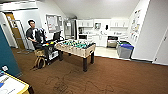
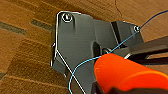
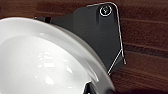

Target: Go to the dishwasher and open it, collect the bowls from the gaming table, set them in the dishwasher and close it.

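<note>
Right gripper and left gripper alike are hiding their state from us: we cannot tell from either wrist view whether they are open or closed. Close against the right wrist camera we are seeing one white bowl (image 3: pixel 42 62), hanging above the brown carpet (image 3: pixel 145 37), so we are judging that this arm is carrying it. It is looking glossy, hard and stiff, probably slippery and liable to chip. The rim is where we are thinking a hold belongs, pinched across the wall. By the left wrist one orange rounded thing (image 2: pixel 125 72) is showing, likely a second bowl, matte and probably light plastic. A thin blue wire (image 2: pixel 82 66) is crossing in front of it.

Further out in the head view, one gaming table (image 1: pixel 76 47) is standing on the carpet, its green field up. We are making out no bowls on it from here. One person (image 1: pixel 33 35) is standing just beside its left end. Beyond, near the right wall, a blue-lidded bin (image 1: pixel 125 48) is standing. Farthest, under the kitchen counter, one dishwasher (image 1: pixel 112 41) is showing dark and grey. We cannot tell whether its door is down.
</note>
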You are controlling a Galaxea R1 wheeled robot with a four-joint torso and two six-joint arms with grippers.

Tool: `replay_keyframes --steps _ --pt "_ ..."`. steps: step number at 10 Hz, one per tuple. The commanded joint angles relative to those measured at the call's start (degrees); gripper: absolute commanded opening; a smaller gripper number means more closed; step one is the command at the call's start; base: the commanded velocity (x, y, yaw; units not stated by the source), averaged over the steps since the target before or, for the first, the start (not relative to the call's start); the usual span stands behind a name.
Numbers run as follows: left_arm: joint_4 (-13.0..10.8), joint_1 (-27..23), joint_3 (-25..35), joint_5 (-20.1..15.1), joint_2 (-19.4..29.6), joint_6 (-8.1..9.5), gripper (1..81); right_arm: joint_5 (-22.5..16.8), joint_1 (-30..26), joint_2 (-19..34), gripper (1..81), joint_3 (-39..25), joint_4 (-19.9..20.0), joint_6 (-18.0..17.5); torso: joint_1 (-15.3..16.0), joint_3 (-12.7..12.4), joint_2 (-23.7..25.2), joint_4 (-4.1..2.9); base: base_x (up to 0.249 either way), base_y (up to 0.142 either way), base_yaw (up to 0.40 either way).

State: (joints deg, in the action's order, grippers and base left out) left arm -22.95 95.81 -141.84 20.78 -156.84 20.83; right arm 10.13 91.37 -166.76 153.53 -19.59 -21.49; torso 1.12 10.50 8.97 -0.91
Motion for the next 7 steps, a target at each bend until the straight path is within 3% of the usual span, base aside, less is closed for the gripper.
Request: replay_keyframes --steps 1,3,5,7 --pt "-0.8 -1.4 0.0 -2.0 1.2 -0.09 1.0 -1.9 -2.3 0.4 1.0 -0.1 -0.8 0.0 0.0 0.0 0.0 0.00 0.000 0.000 -0.396" --pt "-0.7 -1.4 0.0 -2.0 1.2 -0.09 1.0 -1.9 -2.4 0.4 1.0 -0.2 -1.0 0.0 0.0 0.0 0.0 0.00 0.000 0.000 -0.396" --pt "-0.6 -1.4 0.2 -1.6 1.2 -0.09 1.0 -1.9 -2.5 0.4 1.0 -0.2 -1.0 0.0 0.0 0.0 0.0 0.00 0.000 -0.197 0.000" --pt "-0.6 -1.4 0.2 -1.5 1.0 -0.09 1.0 -1.9 -2.5 0.4 1.0 -0.2 -1.0 0.0 0.0 0.0 0.0 0.00 0.000 -0.071 0.000"
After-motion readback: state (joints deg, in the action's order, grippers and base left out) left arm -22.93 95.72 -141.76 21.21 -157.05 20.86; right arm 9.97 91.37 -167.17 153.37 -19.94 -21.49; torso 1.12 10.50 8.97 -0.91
